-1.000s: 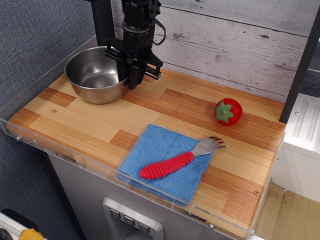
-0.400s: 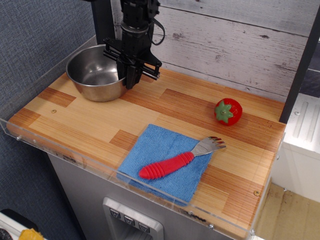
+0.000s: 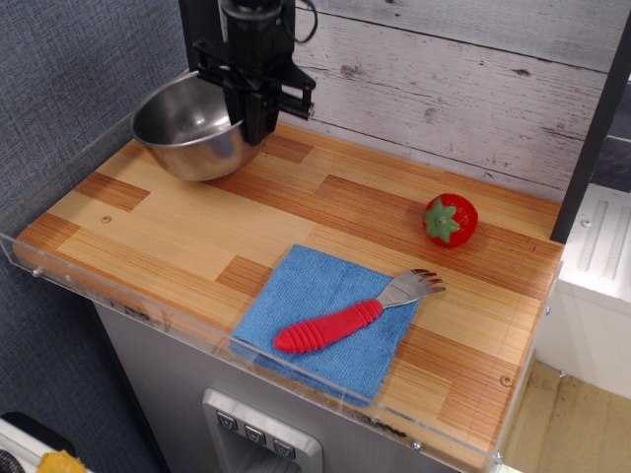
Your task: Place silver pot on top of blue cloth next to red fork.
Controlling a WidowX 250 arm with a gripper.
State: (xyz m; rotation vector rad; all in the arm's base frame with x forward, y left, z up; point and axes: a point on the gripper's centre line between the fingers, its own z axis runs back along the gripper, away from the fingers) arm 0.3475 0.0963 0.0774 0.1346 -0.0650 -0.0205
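The silver pot (image 3: 182, 133) hangs tilted above the back left of the wooden table, lifted by its right rim. My gripper (image 3: 253, 126) is shut on that rim, fingers pointing down. The blue cloth (image 3: 320, 320) lies flat at the front middle of the table. The red fork (image 3: 340, 321) lies diagonally on the cloth, its red handle on the cloth and its silver tines pointing right past the cloth's edge.
A red toy strawberry (image 3: 451, 219) with green leaves sits at the right back of the table. A clear plastic rim (image 3: 148, 313) runs along the table's front and left edges. A grey plank wall (image 3: 444, 79) stands behind.
My gripper has risen and moved slightly left with the pot. The pot has left the table and now hangs tilted. Cloth, fork and strawberry have not moved.
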